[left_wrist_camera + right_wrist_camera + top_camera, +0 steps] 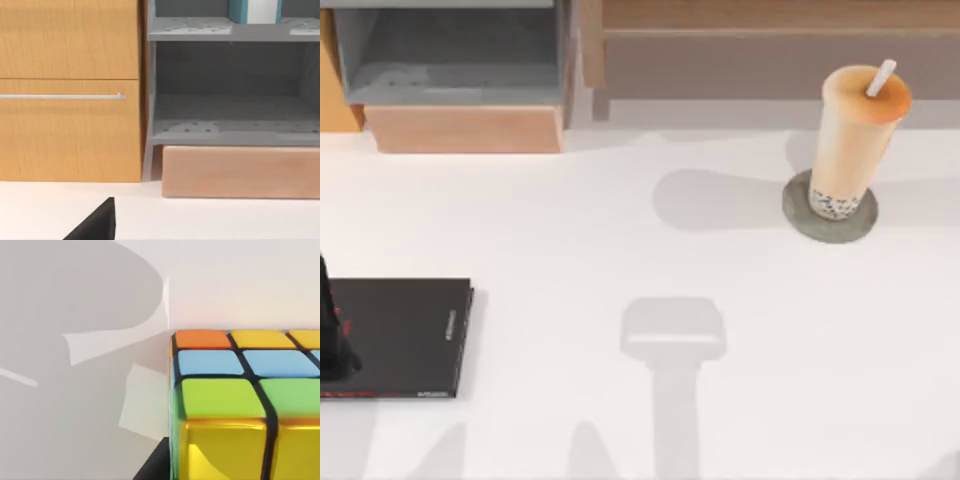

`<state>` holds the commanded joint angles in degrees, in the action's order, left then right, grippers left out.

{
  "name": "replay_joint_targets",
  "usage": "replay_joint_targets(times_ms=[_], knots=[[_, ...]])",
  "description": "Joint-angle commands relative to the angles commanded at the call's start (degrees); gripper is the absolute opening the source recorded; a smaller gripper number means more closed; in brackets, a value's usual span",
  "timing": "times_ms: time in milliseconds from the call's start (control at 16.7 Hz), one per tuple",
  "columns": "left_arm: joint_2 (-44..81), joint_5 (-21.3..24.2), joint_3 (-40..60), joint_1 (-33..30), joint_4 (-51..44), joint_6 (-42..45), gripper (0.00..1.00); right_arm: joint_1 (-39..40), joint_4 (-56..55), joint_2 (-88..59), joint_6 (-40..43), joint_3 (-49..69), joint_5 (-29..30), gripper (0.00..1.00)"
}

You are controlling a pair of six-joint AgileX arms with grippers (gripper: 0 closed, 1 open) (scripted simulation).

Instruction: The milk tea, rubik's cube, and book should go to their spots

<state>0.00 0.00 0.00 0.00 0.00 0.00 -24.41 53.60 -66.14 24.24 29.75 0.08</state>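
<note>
A: Where does the milk tea (855, 140) stand?

B: Upright on the round grey disc (829, 207), far right of the table (620, 230) near the back. Its white straw (881, 77) pokes up through the orange lid, and the dark pearls sit at the bottom.

A: And the rubik's cube (245, 400)?

B: The right wrist view has it very close, with orange, yellow, blue and green tiles on the upper face and a glossy yellow side. It is lifted above the white table, and shadows fall across the surface beneath it. The cube seems to be carried by the right arm, but I cannot tell how far the right jaws are open.

A: The book (254, 11)?

B: In the left wrist view its teal cover and white page edges stand upright on the upper level of the grey shelf (230, 85). A wooden cabinet (70, 90) with a metal handle is beside the shelf, and a pale wooden block (240, 172) sits below it.

A: What else is on the table?

B: The thin black slab (405, 335) with red marks lies flat at the near left. The left arm (332, 335) shows as a dark shape over the slab's left end. I cannot tell the state of its jaws either.
</note>
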Motion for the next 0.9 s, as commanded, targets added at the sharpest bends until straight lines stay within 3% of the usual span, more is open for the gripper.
replay_joint_targets(times_ms=[900], knots=[[0.00, 0.00, 0.00, 0.00, 0.00, 0.00, 1.00, -0.03, 8.29, 2.63, -0.03, 5.65, 0.06, 0.00]])
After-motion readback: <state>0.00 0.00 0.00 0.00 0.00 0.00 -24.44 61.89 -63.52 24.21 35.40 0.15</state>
